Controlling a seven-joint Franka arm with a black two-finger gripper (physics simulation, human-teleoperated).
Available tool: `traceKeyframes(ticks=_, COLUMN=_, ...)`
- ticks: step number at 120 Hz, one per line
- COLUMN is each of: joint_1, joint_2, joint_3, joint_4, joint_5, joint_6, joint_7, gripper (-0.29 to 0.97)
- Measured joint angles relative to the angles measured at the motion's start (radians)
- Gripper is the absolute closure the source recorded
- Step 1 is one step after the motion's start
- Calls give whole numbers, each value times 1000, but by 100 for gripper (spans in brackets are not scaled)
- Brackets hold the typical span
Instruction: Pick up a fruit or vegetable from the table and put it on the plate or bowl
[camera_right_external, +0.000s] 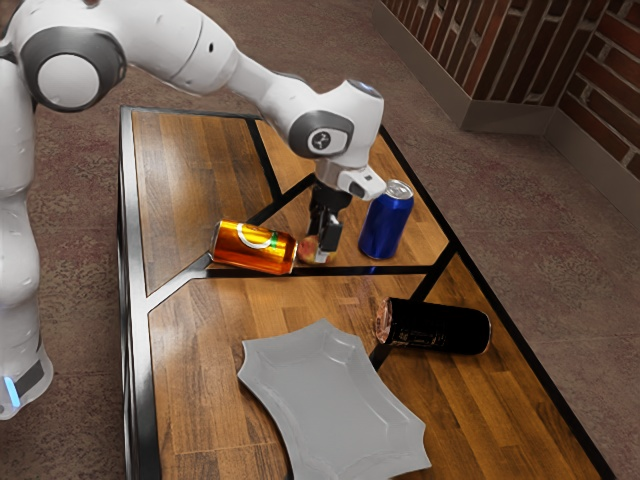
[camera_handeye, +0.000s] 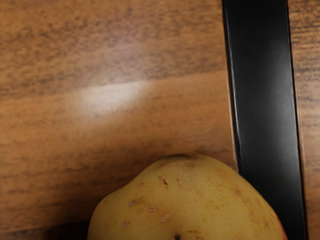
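Observation:
A small yellow fruit (camera_right_external: 309, 248) with a reddish side lies on the wooden table, beside the black strip that crosses it. My gripper (camera_right_external: 322, 246) has come straight down over it, and its black fingers (camera_right_external: 333, 234) grip the fruit from two sides at table height. In the wrist view the fruit (camera_handeye: 187, 200) is large and speckled just under my hand, next to the black strip (camera_handeye: 262, 115). The grey scalloped plate (camera_right_external: 330, 400) lies nearer the table's front edge, well apart from the gripper.
An orange can (camera_right_external: 254, 247) lies on its side just to the exterior view's left of the gripper. A blue can (camera_right_external: 386, 220) stands upright close on its right. A black can (camera_right_external: 435, 326) lies beside the plate. The table's edges (camera_right_external: 128, 300) are black.

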Motion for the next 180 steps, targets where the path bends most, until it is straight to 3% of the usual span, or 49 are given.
traceKeyframes(ticks=46, joint_1=19, joint_2=22, joint_3=0, joint_4=0, joint_5=-61, joint_6=50, joint_7=5, gripper=18)
traceKeyframes(ticks=72, joint_1=8, joint_2=14, joint_3=0, joint_4=0, joint_5=-68, joint_6=81, joint_7=1, gripper=46)
traceKeyframes(ticks=105, joint_1=-3, joint_2=-17, joint_3=1, joint_4=-1, joint_5=-56, joint_6=98, joint_7=-13, gripper=42)
traceKeyframes(ticks=132, joint_1=-25, joint_2=-128, joint_3=1, joint_4=-34, joint_5=-60, joint_6=97, joint_7=-52, gripper=42)
traceKeyframes(ticks=149, joint_1=-132, joint_2=-193, joint_3=-4, joint_4=-36, joint_5=-58, joint_6=94, joint_7=-104, gripper=45)
traceKeyframes(ticks=157, joint_1=-212, joint_2=-210, joint_3=-43, joint_4=-35, joint_5=-58, joint_6=93, joint_7=-151, gripper=46)
traceKeyframes(ticks=180, joint_1=-255, joint_2=-232, joint_3=-284, joint_4=-32, joint_5=-22, joint_6=95, joint_7=-340, gripper=45)
